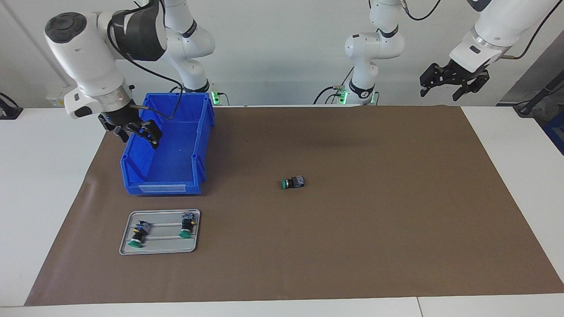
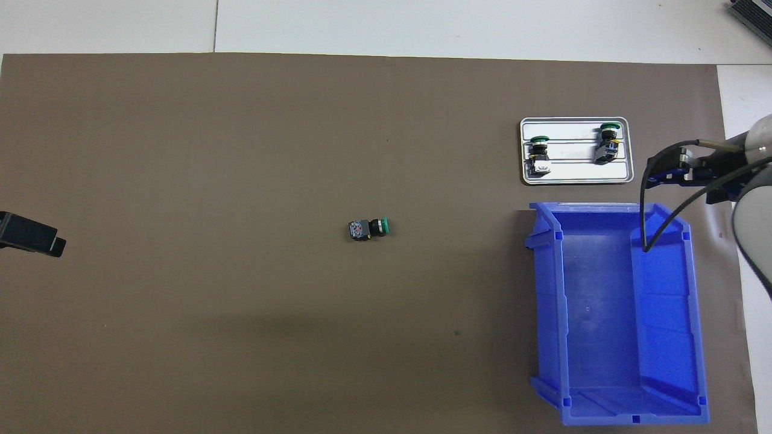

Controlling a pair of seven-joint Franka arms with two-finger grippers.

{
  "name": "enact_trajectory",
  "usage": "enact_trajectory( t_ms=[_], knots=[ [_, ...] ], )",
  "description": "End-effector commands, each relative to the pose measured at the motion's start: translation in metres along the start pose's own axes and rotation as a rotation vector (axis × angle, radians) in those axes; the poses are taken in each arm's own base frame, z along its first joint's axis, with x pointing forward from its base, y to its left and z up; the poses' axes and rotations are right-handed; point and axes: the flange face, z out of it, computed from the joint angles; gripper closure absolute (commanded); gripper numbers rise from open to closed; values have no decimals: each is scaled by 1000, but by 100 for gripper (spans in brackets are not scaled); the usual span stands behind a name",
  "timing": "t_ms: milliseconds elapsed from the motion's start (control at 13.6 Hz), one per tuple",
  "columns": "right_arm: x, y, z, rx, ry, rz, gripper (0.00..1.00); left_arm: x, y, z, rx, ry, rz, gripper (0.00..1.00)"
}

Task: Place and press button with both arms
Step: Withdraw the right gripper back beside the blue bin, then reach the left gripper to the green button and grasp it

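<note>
- Brown matting (image 1: 352,229) covers most of the white bench (image 1: 48,185), and everything sits on it.
- Starting at the right arm's end: the right pincer (image 1: 134,130) hangs over the outer wall of a blue bin (image 1: 176,176), at the end farther from the robots, its fingers apart and holding nothing. A black cable loops from its wrist down across the bin's mouth.
- Blue bin: open-topped, nothing visible inside, standing near the robots at that same end of the bench. Its tall walls are the main obstacle around the right arm.
- Just beside the bin, farther from the robots, lies a flat silver tray (image 1: 161,250). Two spare green-capped switches (image 1: 140,234) rest on it side by side, each lying down with its cap pointing away from the robots.
- Near the middle of the matting, well apart from bin and tray, lies the button (image 1: 293,182). It is on its side, green cap pointing toward the right arm's end, bluish-grey block toward the left arm's. Nothing touches it, and bare matting surrounds it.
- At the left arm's end, the left pincer (image 1: 454,86) waits high in the air, above the matting about midway between its front and back edges, fingers spread and empty.
</note>
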Motion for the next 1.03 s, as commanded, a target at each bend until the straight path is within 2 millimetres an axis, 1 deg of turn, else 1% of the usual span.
enact_trajectory(
  t_ms=[0, 74, 147, 221, 294, 368, 441, 588, 662, 735, 809, 882, 956],
  knots=[
    [-12, 14, -34, 9, 17, -20, 0, -9, -4, 3, 11, -4, -16, 0],
    [-12, 20, -54, -6, 32, -17, 0, -4, -8, 1, 18, 35, -5, 0],
    [-13, 22, -69, -36, 38, -31, 0, 1, -7, 0, 25, 71, -4, 0],
    [-16, 25, -82, -52, 43, -68, 0, 12, -2, -4, 44, 151, 22, 0],
    [-17, 23, -82, -54, 38, -86, 0, 20, 5, 0, 54, 184, 65, 0],
    [-21, 23, -80, -47, 31, -92, 0, 28, 33, 1, 66, 210, 161, 0],
    [-26, 24, -76, -46, 18, -92, 0, 39, 55, 4, 82, 268, 241, 0],
    [-37, 21, -70, -42, 0, -104, 0, 53, 90, 16, 92, 300, 320, 0],
    [-40, 22, -68, -41, -5, -104, 0, 60, 110, 24, 91, 294, 379, 0],
    [-41, 19, -70, -41, 0, -101, 0, 64, 128, 31, 96, 298, 468, 0],
    [-41, 15, -72, -39, 5, -105, 0, 68, 139, 42, 90, 303, 525, 0],
    [-41, 16, -72, -39, 7, -95, 0, 69, 152, 54, 85, 300, 569, 0],
    [-41, 17, -71, -33, 4, -87, 0, 72, 164, 62, 83, 307, 626, 0]
  ],
)
